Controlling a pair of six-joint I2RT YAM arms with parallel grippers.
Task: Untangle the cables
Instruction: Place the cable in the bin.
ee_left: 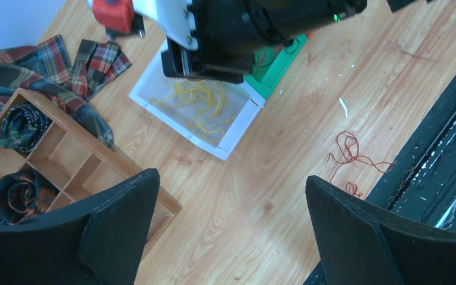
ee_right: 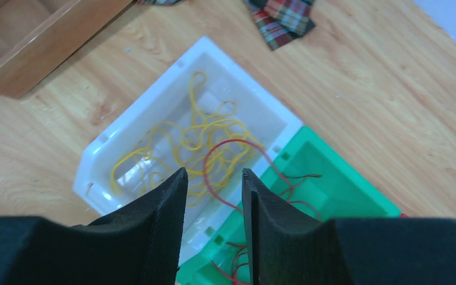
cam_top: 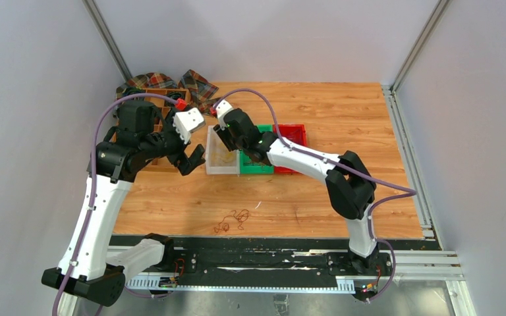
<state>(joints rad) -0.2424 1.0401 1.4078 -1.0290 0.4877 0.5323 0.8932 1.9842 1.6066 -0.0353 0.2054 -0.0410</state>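
Soft, even light fell from overhead, bright on the pale wooden tabletop [cam_top: 191, 197], leaving faint shadows under my arms [cam_top: 99, 210]. Close to the left wrist lens, my black padded fingers [ee_left: 113, 237] blurred at their edges; the white plastic tray [ee_left: 244, 119] looked washed out.

I work in a robot test cell, a lab enclosure: plain pale wall panels [cam_top: 257, 39] framed by aluminium posts [cam_top: 109, 39] box in a wood-grain surface [cam_top: 342, 191], and my two arms [cam_top: 99, 210] are bolted to a black rail [cam_top: 250, 260] at its near edge.
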